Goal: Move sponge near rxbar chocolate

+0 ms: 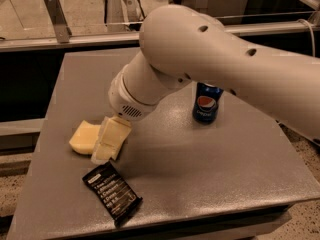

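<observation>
The pale yellow sponge (83, 137) lies on the grey table (200, 169) at the left, just above the rxbar chocolate (111, 192), a flat black wrapper with white text near the table's front left edge. My cream-coloured gripper (111, 140) points down at the sponge's right side and touches or overlaps it, hiding that end. A short gap of table separates the sponge from the bar.
A blue Pepsi can (207, 103) stands upright at the table's middle right, partly behind my large white arm (200, 64). A metal rail and bracket (56, 16) run behind the table. The table's front edge lies close below the bar.
</observation>
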Motion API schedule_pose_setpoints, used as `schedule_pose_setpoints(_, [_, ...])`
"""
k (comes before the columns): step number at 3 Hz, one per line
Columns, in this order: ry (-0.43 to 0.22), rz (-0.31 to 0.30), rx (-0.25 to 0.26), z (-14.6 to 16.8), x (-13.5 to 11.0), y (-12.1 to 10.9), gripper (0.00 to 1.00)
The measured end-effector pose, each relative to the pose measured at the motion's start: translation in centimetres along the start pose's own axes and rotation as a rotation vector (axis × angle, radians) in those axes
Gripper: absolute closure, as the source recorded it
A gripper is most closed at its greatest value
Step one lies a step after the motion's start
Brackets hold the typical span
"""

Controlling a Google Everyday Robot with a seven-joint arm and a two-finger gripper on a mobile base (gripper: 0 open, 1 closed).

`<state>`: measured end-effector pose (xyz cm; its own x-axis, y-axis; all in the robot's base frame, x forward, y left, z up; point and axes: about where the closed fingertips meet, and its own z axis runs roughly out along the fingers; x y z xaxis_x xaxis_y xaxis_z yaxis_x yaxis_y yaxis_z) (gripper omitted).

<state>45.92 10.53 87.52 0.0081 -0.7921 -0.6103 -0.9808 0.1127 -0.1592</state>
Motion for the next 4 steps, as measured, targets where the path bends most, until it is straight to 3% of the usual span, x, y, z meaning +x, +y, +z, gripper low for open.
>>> schedule_pose_setpoints(1, [-0.080,0.049,0.073,-3.2,1.5,-3.0,0.00])
schedule_pose_setpoints(3, [-0.272,0.023,0.251,-11.3,2.8,-10.1,0.00])
schedule_pose_setpoints(4, [-0.378,0.029,0.330,-13.7,4.4,-12.1,0.00])
